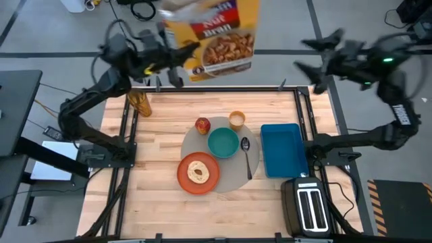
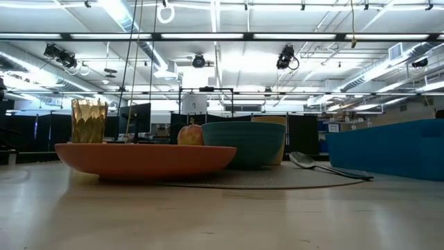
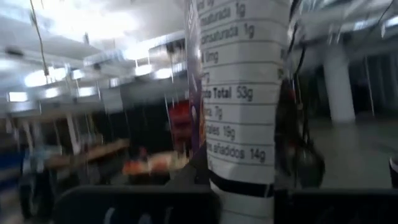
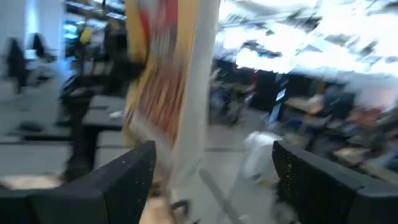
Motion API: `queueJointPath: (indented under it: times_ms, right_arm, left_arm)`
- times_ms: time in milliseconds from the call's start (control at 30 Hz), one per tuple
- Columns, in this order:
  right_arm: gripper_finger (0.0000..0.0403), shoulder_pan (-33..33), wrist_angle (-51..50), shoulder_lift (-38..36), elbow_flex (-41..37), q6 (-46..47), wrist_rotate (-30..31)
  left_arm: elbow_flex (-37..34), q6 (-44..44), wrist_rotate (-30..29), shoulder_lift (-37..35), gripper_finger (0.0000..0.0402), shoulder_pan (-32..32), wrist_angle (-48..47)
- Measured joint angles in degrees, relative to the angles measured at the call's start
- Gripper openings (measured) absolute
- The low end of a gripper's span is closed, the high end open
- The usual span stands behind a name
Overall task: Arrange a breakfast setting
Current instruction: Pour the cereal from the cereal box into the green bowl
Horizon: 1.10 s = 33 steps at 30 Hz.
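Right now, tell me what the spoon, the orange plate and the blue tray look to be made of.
Spoon: metal, polished, since it looks silvery and catches the light in the low view.
Orange plate: matte, one even colour with a thick rounded rim; plastic or glazed ceramic, I cannot tell which.
Blue tray: probably moulded plastic, with a uniform colour and soft rounded walls.

the cereal box (image 1: 214,35) is cut off by the top edge of the high view, and motion blur smears its print there. in the left wrist view its nutrition panel (image 3: 239,93) runs past the frame's top. in the low view the orange plate (image 2: 146,159) hides the bread entirely, and the teal bowl (image 2: 244,142) covers most of the cup (image 2: 277,142).
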Motion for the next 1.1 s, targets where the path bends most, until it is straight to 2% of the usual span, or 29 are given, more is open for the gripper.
queueJointPath:
  times_ms: [167,333,400,567,867,967,1100]
  right_arm:
    - [0.0353,0.1,12.8,0.9,-12.9,7.3,-6.3]
    - [0.0365,2.0,42.4,5.7,-25.3,14.4,-14.1]
    - [0.0367,3.0,53.2,8.6,-27.5,19.0,-15.0]
    - [0.0371,4.9,68.2,15.2,-27.8,26.3,-15.7]
    - [0.0357,5.6,83.4,19.6,-27.8,33.8,-14.7]
    - [0.0336,5.7,85.4,19.7,-27.8,34.3,-13.8]
    - [0.0289,5.9,85.8,19.5,-27.8,33.8,-12.3]
  left_arm:
    - [0.0,0.0,0.0,-1.0,0.0009,-2.1,9.8]
    - [0.0,0.1,0.9,-0.8,0.0009,-4.0,15.6]
    - [0.0,-0.3,1.7,-0.7,0.0009,-4.3,16.2]
    - [0.0,-0.3,1.8,0.5,0.0009,-5.6,16.4]
    - [0.0,-1.4,1.7,3.9,0.0009,-6.6,18.2]
    - [0.1,-2.2,1.6,4.8,0.0009,-6.5,19.6]
    - [0.1,-3.0,1.3,5.5,0.0012,-6.5,20.0]
